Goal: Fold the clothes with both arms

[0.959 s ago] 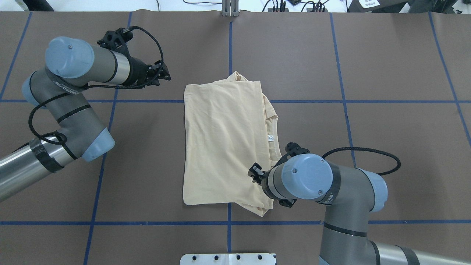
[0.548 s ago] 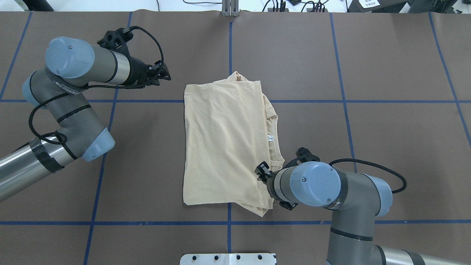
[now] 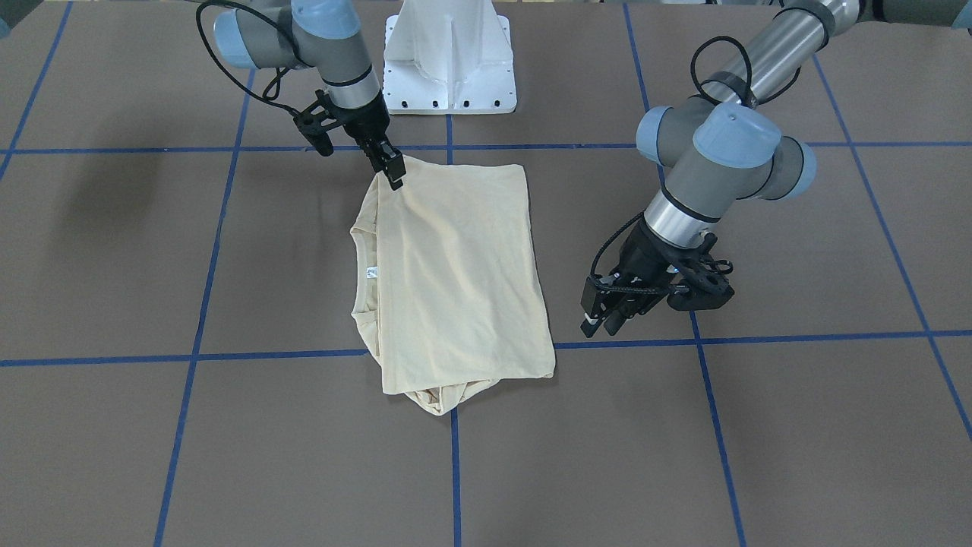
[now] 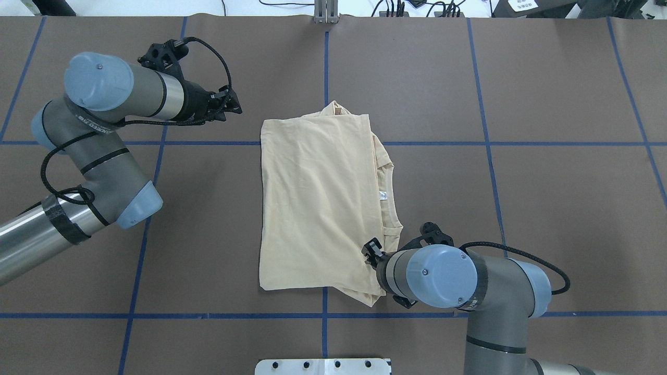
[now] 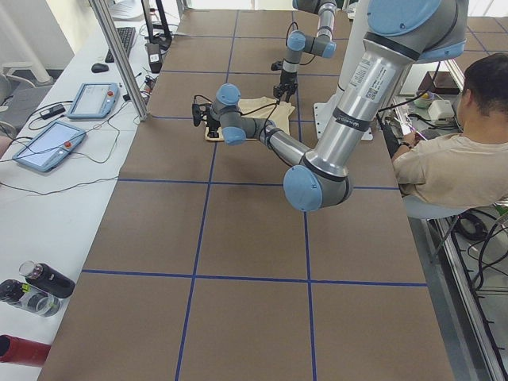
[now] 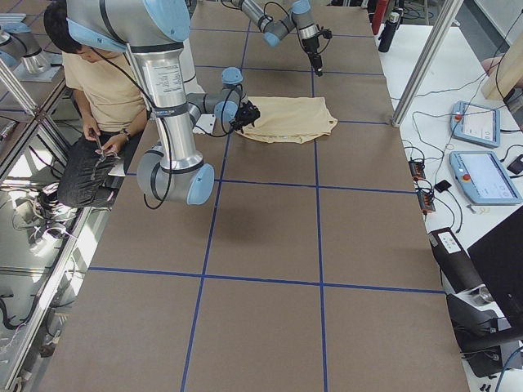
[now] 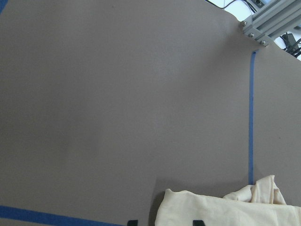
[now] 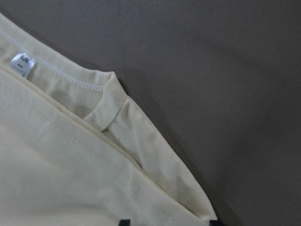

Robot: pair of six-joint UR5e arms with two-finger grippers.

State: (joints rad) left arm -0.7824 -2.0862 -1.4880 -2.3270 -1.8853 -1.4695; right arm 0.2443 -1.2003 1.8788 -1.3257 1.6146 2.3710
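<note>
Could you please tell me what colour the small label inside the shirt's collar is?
White; the label shows best in the right wrist view.

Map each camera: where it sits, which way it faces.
Front-facing: across the table, facing the robot; white base on top, left arm on view's right.
Overhead: behind the robot, looking down on the T-shirt; both arms.
Exterior left: table end, left arm near.
Exterior right: opposite end, right arm near.
Left wrist: left fingers, T-shirt edge, table.
Right wrist: right fingers, collar, neck label.
Front-facing and overhead share T-shirt and arms, mirrored.
</note>
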